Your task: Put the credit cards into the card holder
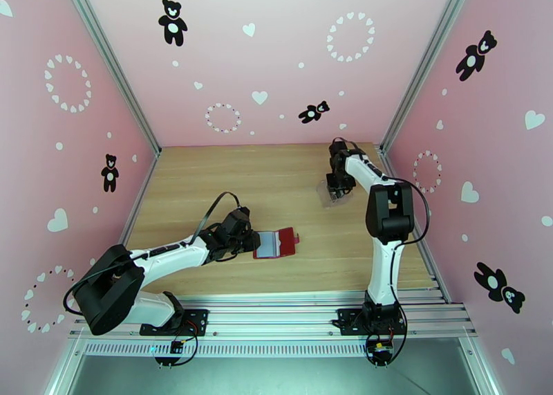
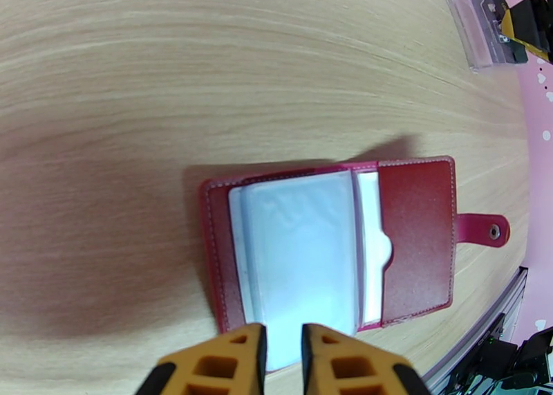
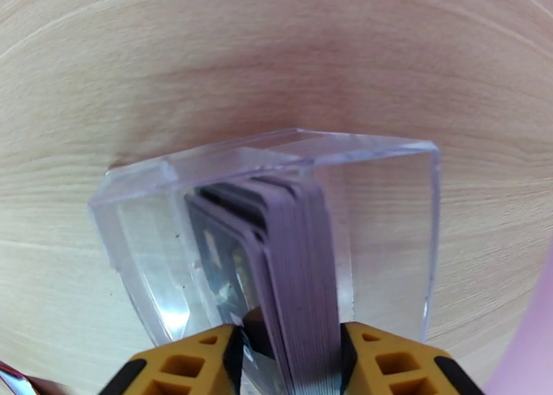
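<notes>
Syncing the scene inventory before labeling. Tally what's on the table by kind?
card holder: 1
clear plastic case: 1
stack of credit cards: 1 (standing in the case, packed too tightly to count singly)
Total: 3

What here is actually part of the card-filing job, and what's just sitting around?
In the job: the credit cards, in a stack; the card holder, lying open; the left gripper open at the edge of its sleeve; the right gripper, fingers either side of the cards.
Just there: the clear case that stores the cards; the bear stickers on the walls.
</notes>
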Robot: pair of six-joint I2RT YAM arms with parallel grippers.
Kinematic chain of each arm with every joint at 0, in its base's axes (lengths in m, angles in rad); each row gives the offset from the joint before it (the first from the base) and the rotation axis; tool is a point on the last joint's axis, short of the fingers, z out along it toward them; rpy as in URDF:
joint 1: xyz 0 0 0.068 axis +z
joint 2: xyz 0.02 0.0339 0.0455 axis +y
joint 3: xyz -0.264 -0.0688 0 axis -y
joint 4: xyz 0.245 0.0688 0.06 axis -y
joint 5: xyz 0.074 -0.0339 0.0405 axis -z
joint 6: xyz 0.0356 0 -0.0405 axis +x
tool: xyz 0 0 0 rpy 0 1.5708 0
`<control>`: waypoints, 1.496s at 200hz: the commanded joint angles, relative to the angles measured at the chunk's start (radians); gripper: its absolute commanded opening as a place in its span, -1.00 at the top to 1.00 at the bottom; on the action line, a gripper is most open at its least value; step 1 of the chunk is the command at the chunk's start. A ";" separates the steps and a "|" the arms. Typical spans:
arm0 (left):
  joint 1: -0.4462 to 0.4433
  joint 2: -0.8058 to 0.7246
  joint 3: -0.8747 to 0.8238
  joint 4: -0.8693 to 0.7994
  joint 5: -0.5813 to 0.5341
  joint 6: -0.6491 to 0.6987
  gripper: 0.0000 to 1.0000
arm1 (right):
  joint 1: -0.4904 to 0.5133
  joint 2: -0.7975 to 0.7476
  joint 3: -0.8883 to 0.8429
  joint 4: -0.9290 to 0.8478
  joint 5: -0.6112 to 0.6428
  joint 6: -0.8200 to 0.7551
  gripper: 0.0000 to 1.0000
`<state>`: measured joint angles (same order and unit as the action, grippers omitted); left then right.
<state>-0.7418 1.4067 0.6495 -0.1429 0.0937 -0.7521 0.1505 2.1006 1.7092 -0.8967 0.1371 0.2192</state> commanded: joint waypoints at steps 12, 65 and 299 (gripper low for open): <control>0.008 -0.014 -0.022 0.005 0.007 0.002 0.57 | 0.038 -0.096 -0.123 -0.003 -0.080 0.041 0.24; 0.006 -0.047 -0.034 -0.005 0.000 0.003 0.57 | 0.083 -0.281 -0.345 0.070 -0.133 0.075 0.30; 0.007 -0.022 -0.037 0.026 0.012 -0.005 0.57 | 0.129 -0.162 -0.258 0.047 0.088 0.103 0.05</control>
<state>-0.7418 1.3830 0.6231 -0.1375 0.0937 -0.7555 0.2817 1.9102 1.4288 -0.8173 0.1677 0.3080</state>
